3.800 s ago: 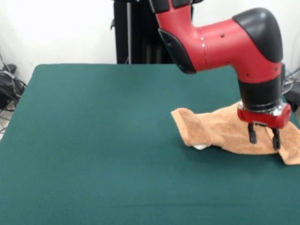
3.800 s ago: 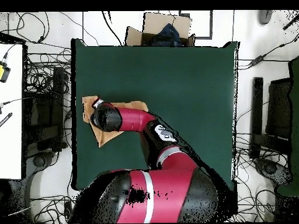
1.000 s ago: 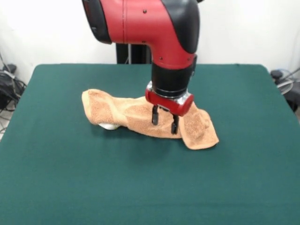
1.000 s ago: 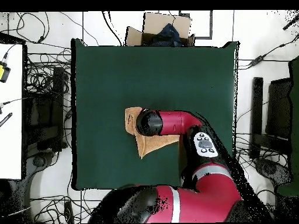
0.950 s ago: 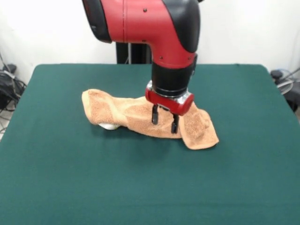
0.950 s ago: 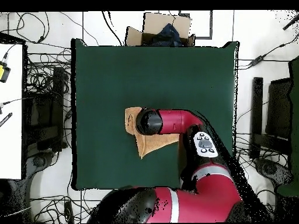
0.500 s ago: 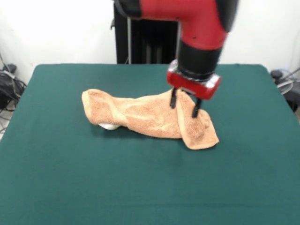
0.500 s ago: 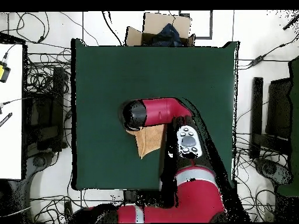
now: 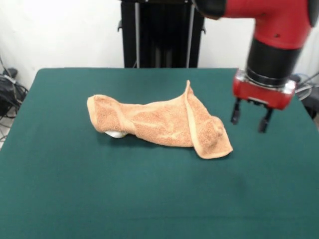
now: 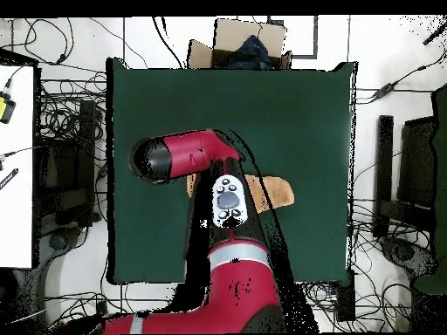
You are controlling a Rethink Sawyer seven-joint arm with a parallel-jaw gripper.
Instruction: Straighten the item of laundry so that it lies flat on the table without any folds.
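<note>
Green table [image 9: 60, 189], rumpled towel [image 9: 159, 122], front shows open hand [image 9: 250, 120], overhead hides it

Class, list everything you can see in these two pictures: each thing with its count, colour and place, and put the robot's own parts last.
towel: one, orange-tan, bunched and folded near the table's middle, one fold standing up.
white tag: one, peeking from under the towel's left end in the front view.
table: one, dark green.
cardboard box: one, brown, beyond the table's top edge in the overhead view.
arm: one, red and black.
tool: one, open, empty, beside the towel.
</note>
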